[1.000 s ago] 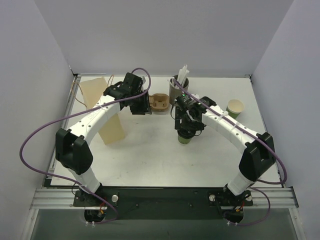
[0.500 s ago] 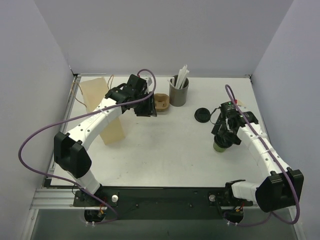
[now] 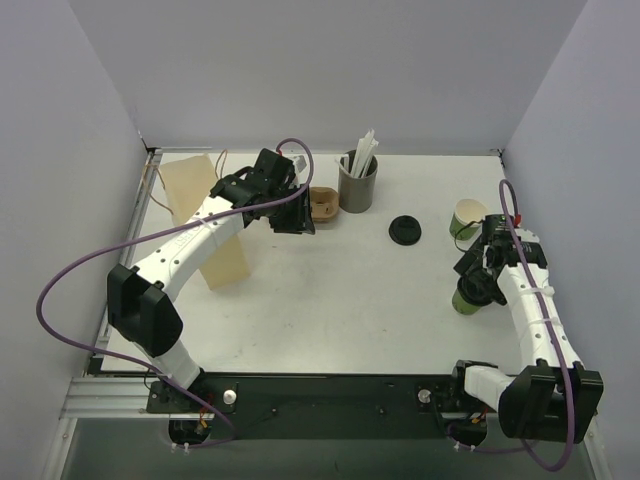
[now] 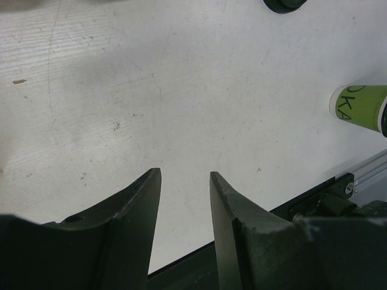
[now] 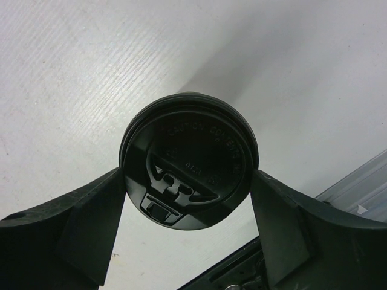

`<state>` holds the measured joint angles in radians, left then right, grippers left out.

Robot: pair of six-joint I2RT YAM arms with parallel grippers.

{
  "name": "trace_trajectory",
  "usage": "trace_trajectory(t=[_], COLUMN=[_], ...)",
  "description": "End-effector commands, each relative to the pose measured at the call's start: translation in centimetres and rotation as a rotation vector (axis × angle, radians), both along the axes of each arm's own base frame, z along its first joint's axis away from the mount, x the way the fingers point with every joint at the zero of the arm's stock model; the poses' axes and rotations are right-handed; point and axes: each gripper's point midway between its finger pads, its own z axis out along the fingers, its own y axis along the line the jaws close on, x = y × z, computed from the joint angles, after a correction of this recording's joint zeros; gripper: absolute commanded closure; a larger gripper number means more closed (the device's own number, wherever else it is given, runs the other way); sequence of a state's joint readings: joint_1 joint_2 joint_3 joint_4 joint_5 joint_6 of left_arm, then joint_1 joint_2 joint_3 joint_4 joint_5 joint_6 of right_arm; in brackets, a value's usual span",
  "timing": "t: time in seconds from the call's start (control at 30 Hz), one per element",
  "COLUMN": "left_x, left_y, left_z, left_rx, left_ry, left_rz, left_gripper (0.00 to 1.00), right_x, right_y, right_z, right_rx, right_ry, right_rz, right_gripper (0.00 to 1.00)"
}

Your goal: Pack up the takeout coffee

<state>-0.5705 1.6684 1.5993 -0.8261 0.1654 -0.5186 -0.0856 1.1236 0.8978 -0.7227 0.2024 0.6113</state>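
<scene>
The right gripper [image 3: 472, 292] is clamped on the cup [image 3: 464, 301] at the right side of the desk [image 3: 330, 300], near its front edge. Whether the cup's base is touching the desk or just off it, the pictures do not settle.

The main risk I see is the grip. The cup is paper, held just under a pressed-on lid [image 5: 188, 158], so too hard a squeeze could buckle the wall and pop the lid, and too soft a one could let the cup slip or tilt. The carrier [image 3: 321, 205] and the bag [image 3: 225, 262] sit well apart from it, across the desk, so any packing move is a long carry and a sudden swing could slosh or tip the drink. The open cup [image 3: 469, 214] stands just beside the right arm and could be knocked over by a careless sweep. The loose lid [image 3: 404, 230] and the straw cup [image 3: 357, 188] lie near the likely path too. The left gripper [image 4: 184, 175] hangs by the carrier with its jaws a little apart and nothing between them – it could crowd an approach.

Only the top view gives the layout: both arms, carrier, bag and the second cup. Only the right wrist view shows the lid seated whole, with a finger pressed to each side. The left wrist view adds the left gripper's bare gap and a green cup far off – which one, I cannot tell.
</scene>
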Motion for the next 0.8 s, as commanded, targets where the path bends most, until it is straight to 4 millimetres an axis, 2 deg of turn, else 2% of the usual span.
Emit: trace_trajectory(t=[0.0,0.1,0.2,0.3,0.4,0.53,0.57,0.63,0.7,0.77], left_x=[0.1,0.1,0.1,0.3,0.7,1.8,2.4,3.4,4.7,6.2], left_y=[-0.5,-0.3,-0.3,-0.2,-0.1,0.3,0.7,1.2,1.9,2.2], left_z=[2.6,2.6,2.5,2.6,2.8,3.2,3.0,3.4,2.7,2.3], left_rx=[-0.048,-0.041,-0.039,-0.035,-0.026,-0.004,0.024,0.054,0.095,0.135], left_ry=[-0.077,-0.080,-0.078,-0.080,-0.096,-0.123,-0.134,-0.169,-0.179,-0.198], left_rz=[-0.023,-0.020,-0.019,-0.015,-0.007,0.025,0.051,0.085,0.131,0.168], left_gripper=[0.52,0.51,0.51,0.51,0.51,0.50,0.50,0.50,0.50,0.51], right_x=[-1.4,-1.5,-1.5,-1.7,-1.7,-1.6,-1.2,-1.1,-0.2,0.8], right_y=[0.2,0.5,0.7,0.8,0.8,0.9,0.9,1.3,2.1,3.1], right_z=[-0.8,-0.6,-0.3,0.2,1.5,4.4,5.9,7.3,9.3,10.6], right_rx=[0.033,0.047,0.059,0.065,0.063,0.056,0.052,0.063,0.066,0.078], right_ry=[0.041,0.040,0.044,0.044,0.014,-0.046,-0.080,-0.103,-0.147,-0.173], right_rz=[0.002,0.005,0.010,0.009,0.010,0.020,0.031,0.049,0.086,0.131], right_gripper=[0.21,0.13,0.09,0.08,0.08,0.07,0.07,0.07,0.07,0.08])
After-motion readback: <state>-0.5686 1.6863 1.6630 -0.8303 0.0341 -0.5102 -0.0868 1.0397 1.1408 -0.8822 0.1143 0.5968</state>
